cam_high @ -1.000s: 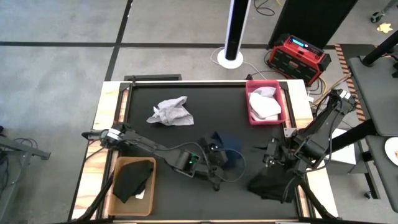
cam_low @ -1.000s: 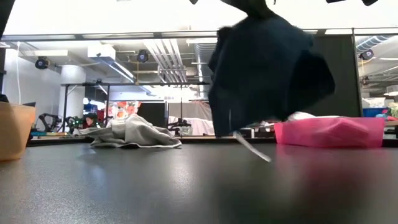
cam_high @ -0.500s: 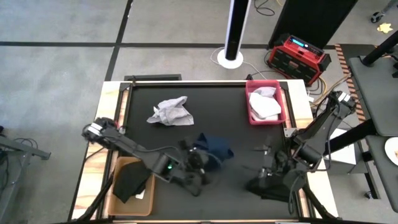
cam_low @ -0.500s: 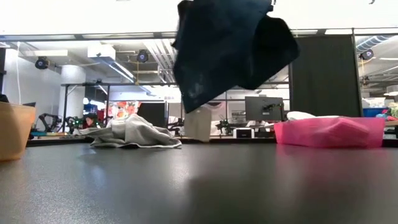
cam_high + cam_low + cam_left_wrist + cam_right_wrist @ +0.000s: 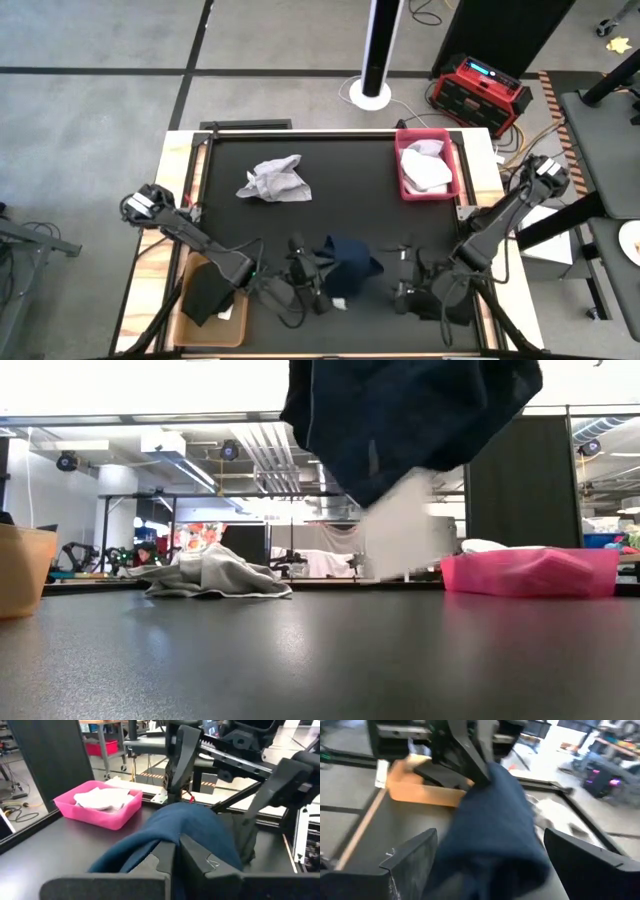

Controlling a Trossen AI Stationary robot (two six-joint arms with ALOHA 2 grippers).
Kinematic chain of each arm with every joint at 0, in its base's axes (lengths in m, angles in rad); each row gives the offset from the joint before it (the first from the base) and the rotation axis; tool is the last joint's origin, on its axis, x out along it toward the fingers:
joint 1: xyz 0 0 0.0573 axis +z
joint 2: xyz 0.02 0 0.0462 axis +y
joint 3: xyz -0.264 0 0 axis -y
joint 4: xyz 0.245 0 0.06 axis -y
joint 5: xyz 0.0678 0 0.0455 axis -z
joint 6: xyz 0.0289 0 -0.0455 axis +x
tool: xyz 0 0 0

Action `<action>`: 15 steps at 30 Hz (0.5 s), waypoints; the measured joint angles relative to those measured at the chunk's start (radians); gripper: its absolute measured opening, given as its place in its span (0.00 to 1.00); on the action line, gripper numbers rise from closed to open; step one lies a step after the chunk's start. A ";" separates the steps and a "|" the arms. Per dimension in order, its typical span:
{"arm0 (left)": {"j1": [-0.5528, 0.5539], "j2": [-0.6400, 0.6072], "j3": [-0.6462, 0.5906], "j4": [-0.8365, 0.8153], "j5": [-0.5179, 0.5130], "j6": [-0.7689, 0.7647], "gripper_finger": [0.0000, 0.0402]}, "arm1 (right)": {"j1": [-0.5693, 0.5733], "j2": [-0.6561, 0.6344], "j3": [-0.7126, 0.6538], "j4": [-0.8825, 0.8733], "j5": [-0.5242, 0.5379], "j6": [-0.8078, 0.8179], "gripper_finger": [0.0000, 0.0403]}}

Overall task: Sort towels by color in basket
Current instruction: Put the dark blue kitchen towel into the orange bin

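Note:
A navy blue towel point(image 5: 352, 262) hangs above the table's near middle, clear of the table in the low view point(image 5: 410, 420), with a white tag point(image 5: 400, 530) dangling below it. My left gripper point(image 5: 318, 276) is shut on it from the left. My right gripper point(image 5: 403, 275) stands open just right of the towel, one finger on either side of the cloth point(image 5: 492, 815); whether they touch it I cannot tell. A black towel point(image 5: 455, 305) lies on the table under my right arm. A light grey towel point(image 5: 275, 180) lies crumpled at the far left. My left gripper pinches a bunched fold of the navy towel point(image 5: 172, 832) between its two shut fingers point(image 5: 200, 860). The fingers come about level from the table's left. The cloth arches up over the fingertips and hangs slack past them, lifted clear of the table.
A pink basket point(image 5: 400, 165) holding white towels stands at the far right. A tan basket point(image 5: 190, 320) with a black towel point(image 5: 212, 288) in it stands at the near left corner. A red box and a white pole stand on the floor beyond the far edge.
My left gripper has carried the navy towel slightly toward the table's near edge, the towel swinging below it, clear of the table. My right gripper has moved toward the near edge and left, and its fingers stand wider apart in the high view than a second ago.

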 joint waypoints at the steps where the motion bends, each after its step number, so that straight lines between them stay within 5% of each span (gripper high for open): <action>1: 0.000 0.001 0.000 0.002 0.001 0.000 0.00 | -0.012 0.009 0.000 0.029 -0.036 -0.004 0.89; 9: -0.015 0.002 0.017 0.006 0.019 0.044 0.00 | -0.116 0.089 0.000 0.148 -0.156 0.011 0.85; 15: -0.032 0.001 0.043 0.010 0.040 0.106 0.00 | -0.163 0.135 0.000 0.230 -0.260 -0.040 0.68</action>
